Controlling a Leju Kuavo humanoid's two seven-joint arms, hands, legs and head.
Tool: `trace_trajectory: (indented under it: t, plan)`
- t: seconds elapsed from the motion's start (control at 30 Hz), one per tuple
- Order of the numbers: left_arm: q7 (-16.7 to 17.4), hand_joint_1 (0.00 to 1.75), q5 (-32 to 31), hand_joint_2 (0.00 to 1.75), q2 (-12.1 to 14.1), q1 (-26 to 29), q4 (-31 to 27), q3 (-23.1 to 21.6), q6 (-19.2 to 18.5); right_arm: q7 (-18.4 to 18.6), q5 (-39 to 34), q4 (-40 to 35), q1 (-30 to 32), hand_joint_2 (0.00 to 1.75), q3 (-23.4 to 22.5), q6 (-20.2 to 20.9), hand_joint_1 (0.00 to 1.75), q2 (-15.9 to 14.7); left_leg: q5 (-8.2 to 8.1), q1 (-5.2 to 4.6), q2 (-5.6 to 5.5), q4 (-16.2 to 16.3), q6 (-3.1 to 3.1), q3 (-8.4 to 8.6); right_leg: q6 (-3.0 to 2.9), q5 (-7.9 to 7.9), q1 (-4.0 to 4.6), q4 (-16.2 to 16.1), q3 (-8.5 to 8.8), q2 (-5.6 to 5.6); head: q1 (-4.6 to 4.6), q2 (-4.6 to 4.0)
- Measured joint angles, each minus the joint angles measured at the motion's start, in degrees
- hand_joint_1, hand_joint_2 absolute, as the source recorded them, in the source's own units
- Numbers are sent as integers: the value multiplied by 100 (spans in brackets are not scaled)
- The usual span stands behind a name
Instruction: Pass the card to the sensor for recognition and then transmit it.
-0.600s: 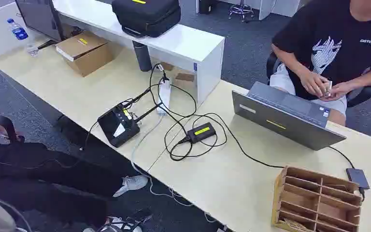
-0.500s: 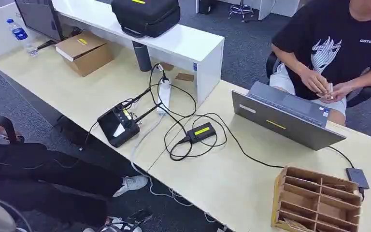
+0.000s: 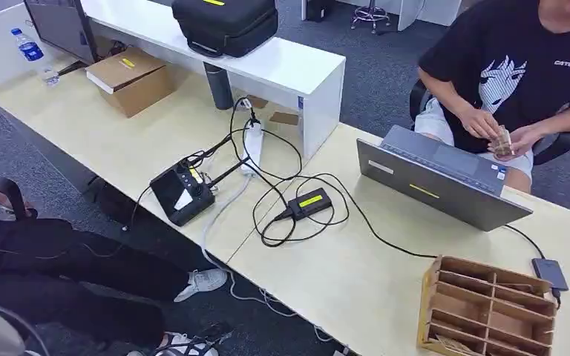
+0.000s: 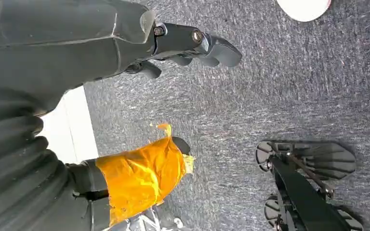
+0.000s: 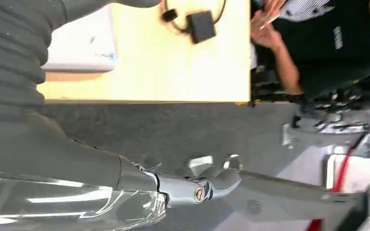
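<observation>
Biggest thing first: the long pale wooden desk [image 3: 356, 282], with a person in a black printed T-shirt [image 3: 519, 67] seated behind its far edge, holding a small stack of what we take to be the cards [image 3: 502, 141] in both hands. So the task's card is with them, off the desk, well apart from either of our hands.

Next, the grey open laptop [image 3: 438, 174] at that far edge, then the slotted wooden organiser box [image 3: 486, 308] at the near right corner. The small black power adapter with a yellow label [image 3: 309, 202] sits mid-desk inside a loop of black cable [image 3: 282, 185].

Our left hand [image 4: 192, 45] hangs over grey carpet, fingers loosely curled, holding nothing. Our right hand [image 5: 207, 180] is out at the desk's right end, fingers loose and apart, also holding nothing.

Risks, we reckon: a clumsy handover dropping a thin card onto the carpet, an arm snagging that cable tangle and dragging the adapter, or a reach clipping the laptop lid.
</observation>
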Motion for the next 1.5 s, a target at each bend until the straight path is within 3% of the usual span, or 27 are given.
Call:
trace_trajectory:
  t: [0.17, 0.3, 0.43, 0.6, 0.77, 0.93, 1.13, 1.17, 1.2, 1.27, 1.3, 1.47, 1.5]
  plan:
    - [0, 0, -11, 175, 0, 2, 0, 75, -4, 8, 1027, -952, 194, 175, 600, -549, 0, 0, 0, 0, 7, 0, 0, 3, 0, 0, 0, 0, 0, 8, 0, 0]
    - [0, 0, -109, 175, 0, 8, 0, 85, -28, -62, 2197, -1521, 130, 175, 1168, -1243, 0, -2, 0, 1, 8, -1, -1, 0, -1, 1, 0, 2, -1, 8, 0, 0]
    - [0, 0, -256, 175, 0, -28, 0, 85, -88, 210, 3069, -1675, -397, 175, 1818, -1673, 0, -18, 4, 2, 21, -1, -1, 6, -5, 8, 1, 4, -1, 17, 2, 0]
    - [0, 0, -457, 175, -2, -59, 0, 83, -120, 864, 4415, -1451, -1371, 175, 2729, -2245, 0, -55, 21, 2, 17, -1, 0, 3, -7, 19, 2, 4, -1, 16, 0, 0]
    - [9, 0, -522, 175, -2, -86, 0, 83, -129, 1116, 4834, -1140, -2026, 175, 3253, -2379, 0, -55, 22, 2, 11, 0, 1, 3, -9, 21, 2, 4, -1, 11, 0, 0]
    - [9, 0, -577, 175, -2, -88, 0, 83, -140, 1208, 5026, -969, -2276, 175, 3469, -2449, 0, -55, 22, 2, 11, 0, 1, -3, -9, 21, 2, 4, -3, 10, 0, 0]
    - [94, 0, -763, 175, -15, -191, 0, 53, -210, 1643, 5636, -232, -3145, 175, 3769, -2475, 0, 42, 29, 2, 12, 0, -2, -2, -6, 27, 2, 4, -5, 11, 0, 0]
    - [116, 0, -783, 175, -20, -211, 0, 46, -214, 1672, 5675, -72, -3259, 175, 3803, -2488, 91, 83, 30, 3, 11, 0, -1, -2, -7, 28, 2, 5, -4, 11, 2, 0]
    - [131, 0, -793, 175, -26, -228, 0, 42, -223, 1667, 5693, 48, -3360, 175, 3830, -2510, 147, 120, 30, 3, 11, 0, -1, -2, -7, 28, 2, 5, -5, 10, 2, 0]
    - [144, 0, -815, 175, -39, -241, 0, 24, -225, 1628, 5660, 218, -3490, 175, 3874, -2551, 147, 208, 31, 4, 12, 0, -2, 0, -10, 30, 2, 6, -5, 11, 0, 0]
    - [146, 0, -817, 175, -44, -242, 0, 18, -227, 1610, 5651, 259, -3516, 175, 3898, -2571, 155, 238, 31, 4, 12, 0, -2, 0, -10, 30, 3, 6, -5, 11, 2, 0]
    - [162, 0, -817, 175, -59, -242, 0, 16, -230, 1551, 5595, 377, -3539, 175, 3987, -2588, 157, 360, 30, 4, 8, 0, -2, -5, -10, 29, 3, 5, -9, 10, 0, 0]
    - [164, 0, -817, 175, -59, -242, 0, 16, -230, 1540, 5562, 392, -3540, 175, 3996, -2588, 150, 371, 30, 4, 8, 0, -2, -5, -10, 29, 3, 5, -10, 9, 0, 0]
